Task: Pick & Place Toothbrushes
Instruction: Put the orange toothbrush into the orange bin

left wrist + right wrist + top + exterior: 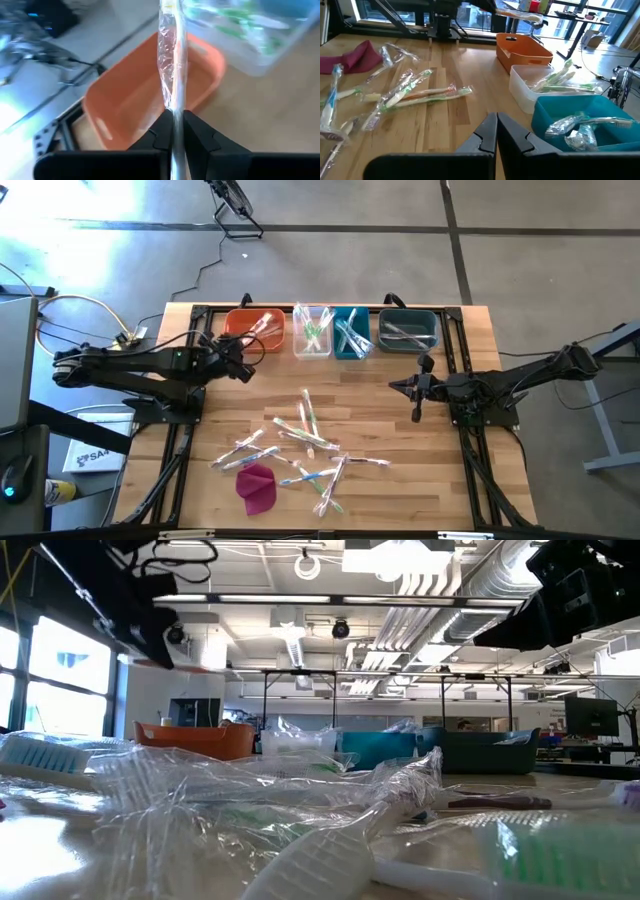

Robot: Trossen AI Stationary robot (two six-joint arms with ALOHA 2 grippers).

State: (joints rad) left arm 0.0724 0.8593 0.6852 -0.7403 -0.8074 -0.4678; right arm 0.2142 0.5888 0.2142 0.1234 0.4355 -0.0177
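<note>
My left gripper (248, 350) is shut on a wrapped toothbrush (172, 70) held over the orange bin (150, 100) at the table's far side. It also shows in the right wrist view, where the toothbrush (520, 15) hangs above the bin (522, 50). Several more wrapped toothbrushes (300, 445) lie scattered on the table's middle and near part. My right gripper (415, 392) is shut and empty (496, 125), above the table in front of the dark bin (408, 330). My left gripper pinches the wrapped toothbrush's shaft (173, 107) between its two fingers. The toothbrush lies along the fingers and sticks out ahead of them toward the table's far side. It is lifted clear, roughly level, above the orange bin.
Four bins stand in a row at the far edge: orange (255, 330), clear (312, 332), teal (352, 332) and dark (408, 330), each with toothbrushes inside. A magenta cloth lump (257, 485) lies near the front left. Bare wood lies between bins and pile.
</note>
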